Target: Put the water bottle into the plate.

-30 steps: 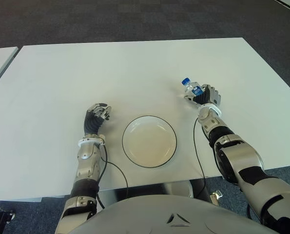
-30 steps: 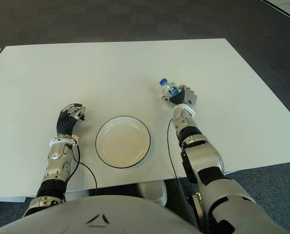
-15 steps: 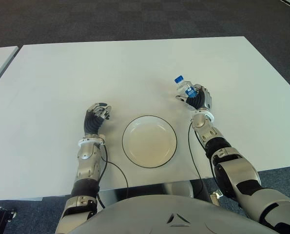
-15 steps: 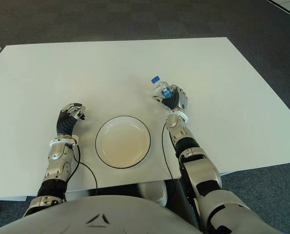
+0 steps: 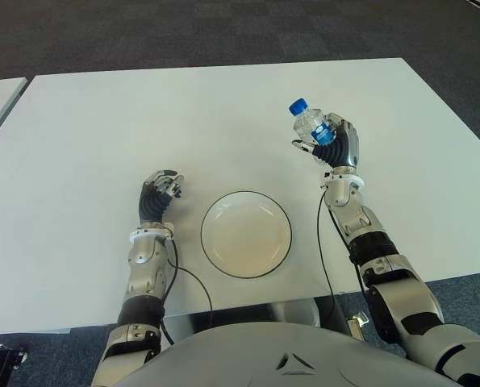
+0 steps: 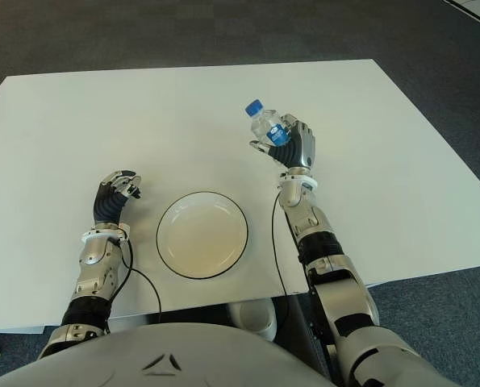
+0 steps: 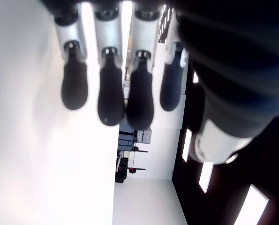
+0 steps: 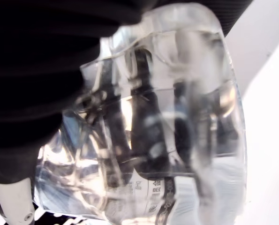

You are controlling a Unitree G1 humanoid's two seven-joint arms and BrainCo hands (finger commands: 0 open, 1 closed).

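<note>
**Bottle held right of plate**

Left hand (image 5: 160,196) curled, seemingly holding nothing, left of plate (image 5: 247,234) on tabletop (image 5: 102,137). Farther right, right hand (image 5: 336,147) clamped around water bottle (image 5: 309,129), blue cap tilted left, apparently above the tabletop.

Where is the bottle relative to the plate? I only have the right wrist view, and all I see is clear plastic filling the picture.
Observer: The right hand holds the water bottle beyond the plate and to its right, not over it.
Operator: Is anything already in the plate?
Observer: No, the dish shows only its bare white inside with a dark rim.
Operator: Which way is the cap pointing?
Observer: The blue cap leans away from the robot and slightly to its left.
Operator: And the other hand?
Observer: The left hand shows to the left of the plate, fingers curled and holding nothing.
</note>
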